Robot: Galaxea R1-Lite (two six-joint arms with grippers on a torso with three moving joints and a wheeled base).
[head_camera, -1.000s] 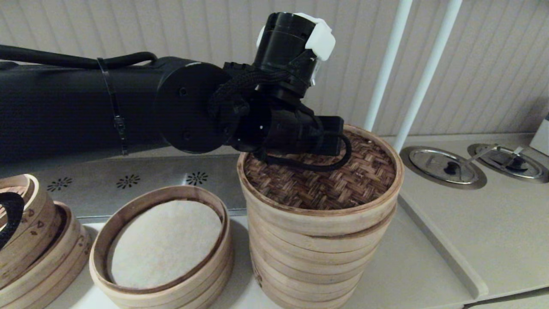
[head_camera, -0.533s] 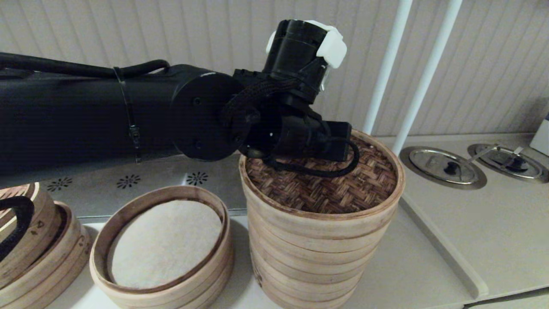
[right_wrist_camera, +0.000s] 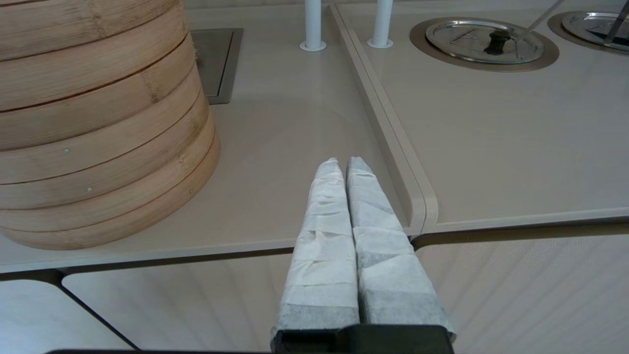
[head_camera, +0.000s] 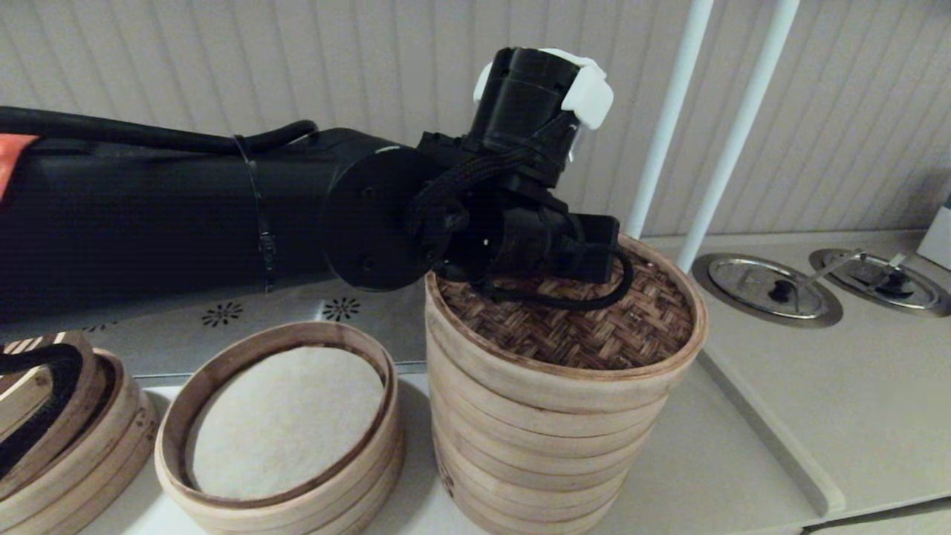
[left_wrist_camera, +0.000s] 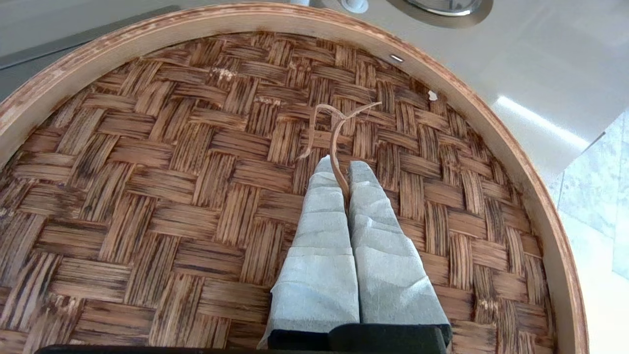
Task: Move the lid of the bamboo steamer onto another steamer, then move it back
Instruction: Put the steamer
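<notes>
The bamboo steamer lid (head_camera: 594, 334), with its dark herringbone face and pale hoop rim, sits on top of the tall steamer stack (head_camera: 535, 453) at the centre of the counter. The stack's mesh liner is hidden under it. My left arm reaches in from the left over the lid. In the left wrist view my left gripper (left_wrist_camera: 342, 167) is shut on the thin bamboo handle loop (left_wrist_camera: 336, 128) at the middle of the lid (left_wrist_camera: 147, 196). My right gripper (right_wrist_camera: 345, 163) is shut and empty, low by the counter's front edge, right of the stack (right_wrist_camera: 98, 123).
A low steamer with a white cloth liner (head_camera: 282, 423) stands left of the stack. Tilted trays (head_camera: 74, 438) lie at the far left. Two white poles (head_camera: 661, 126) rise behind the stack. Round metal covers (head_camera: 769, 286) sit in the raised counter on the right.
My left arm has shifted to the right and a little down, carrying the lid with it. The lid now lines up more closely with the stack's top ring.
</notes>
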